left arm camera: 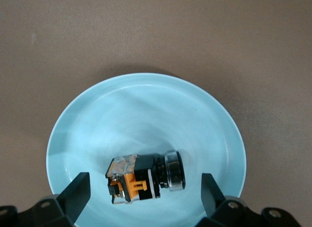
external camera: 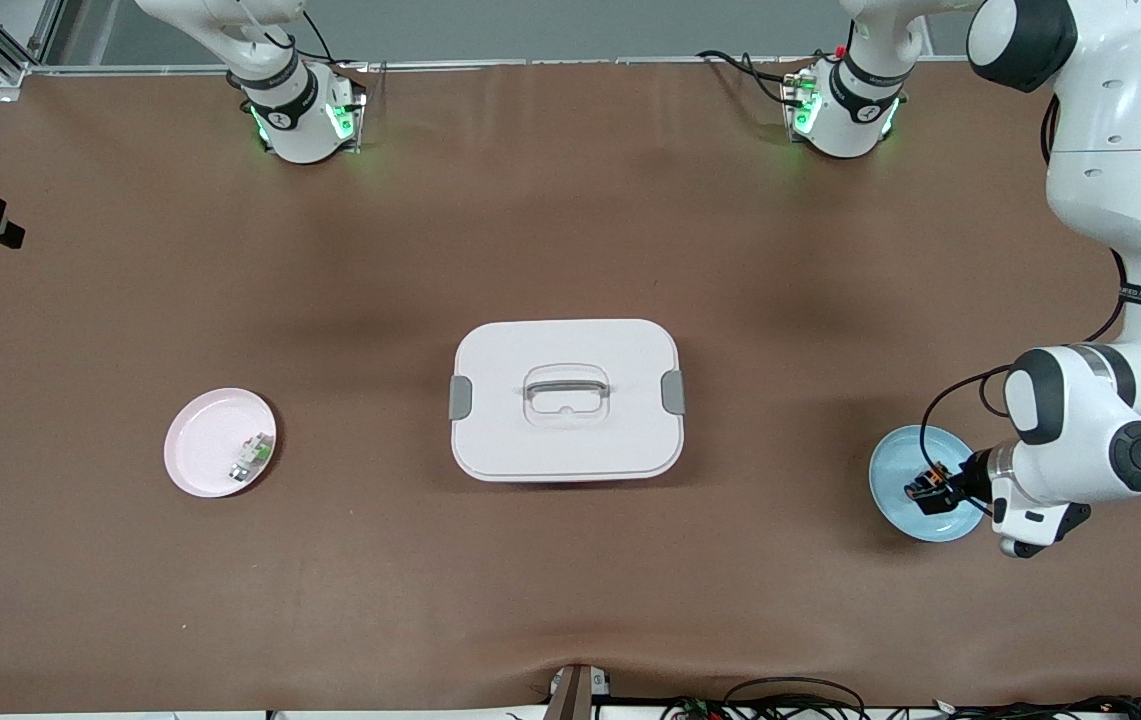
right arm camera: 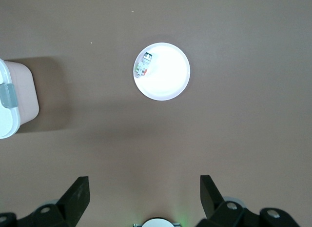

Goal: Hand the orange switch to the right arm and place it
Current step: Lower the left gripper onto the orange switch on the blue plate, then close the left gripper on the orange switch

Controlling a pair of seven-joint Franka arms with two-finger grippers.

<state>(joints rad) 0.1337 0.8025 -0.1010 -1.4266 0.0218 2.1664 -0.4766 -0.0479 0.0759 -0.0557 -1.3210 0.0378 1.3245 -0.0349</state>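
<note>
The orange switch [left arm camera: 146, 177] lies on its side in the pale blue plate [left arm camera: 146, 110] at the left arm's end of the table. It also shows in the front view [external camera: 925, 487] on that plate [external camera: 900, 462]. It is black with an orange band and a silver ring. My left gripper [left arm camera: 145, 189] is open low over the plate, one finger on each side of the switch with gaps to both. My right gripper [right arm camera: 145, 188] is open and empty, high over bare mat near its own base. It is at the left edge of the front view.
A white lidded box [external camera: 567, 400] with a grey handle stands mid-table, its corner in the right wrist view [right arm camera: 9, 100]. A pink plate [external camera: 205, 440] toward the right arm's end holds a small whitish-grey part [external camera: 252, 457]; both show in the right wrist view [right arm camera: 168, 75] [right arm camera: 145, 65].
</note>
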